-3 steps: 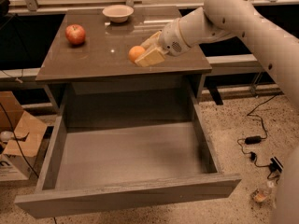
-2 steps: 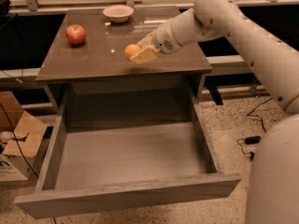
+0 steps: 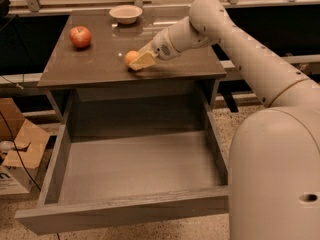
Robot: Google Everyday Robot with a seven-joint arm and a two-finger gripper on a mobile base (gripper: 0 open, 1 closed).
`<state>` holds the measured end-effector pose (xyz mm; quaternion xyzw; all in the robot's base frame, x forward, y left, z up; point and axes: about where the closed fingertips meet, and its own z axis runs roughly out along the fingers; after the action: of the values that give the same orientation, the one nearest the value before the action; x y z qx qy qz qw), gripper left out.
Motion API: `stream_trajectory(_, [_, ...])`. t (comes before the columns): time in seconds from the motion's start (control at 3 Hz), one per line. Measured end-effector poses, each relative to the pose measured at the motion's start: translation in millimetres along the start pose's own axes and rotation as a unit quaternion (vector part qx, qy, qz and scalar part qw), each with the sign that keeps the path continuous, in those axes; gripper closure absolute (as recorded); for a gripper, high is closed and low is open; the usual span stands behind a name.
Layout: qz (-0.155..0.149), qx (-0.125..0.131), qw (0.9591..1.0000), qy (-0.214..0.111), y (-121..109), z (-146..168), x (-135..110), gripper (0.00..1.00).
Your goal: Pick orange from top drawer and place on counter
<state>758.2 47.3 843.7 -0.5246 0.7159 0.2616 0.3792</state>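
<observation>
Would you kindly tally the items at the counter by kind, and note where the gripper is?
Fruit: 2 (orange, apple)
Dishware: 1 (bowl)
Total: 3
The gripper holds the orange at the counter, near its front edge.

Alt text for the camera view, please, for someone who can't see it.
The robot arm's gripper is at the orange near the middle of the counter. Below, the top drawer stands pulled wide open. A red apple sits at the counter's back left, a shallow bowl at its back edge.
</observation>
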Motion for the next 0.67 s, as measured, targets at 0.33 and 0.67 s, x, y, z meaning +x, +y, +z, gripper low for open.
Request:
stream_trajectory(0.33, [0.02, -0.001, 0.9998, -0.007, -8.1, 13.6, -1.1, 1.0])
stream_trajectory(0.67, [0.027, 0.001, 0.9995, -0.015, -10.4, 18.4, -2.6, 0.81])
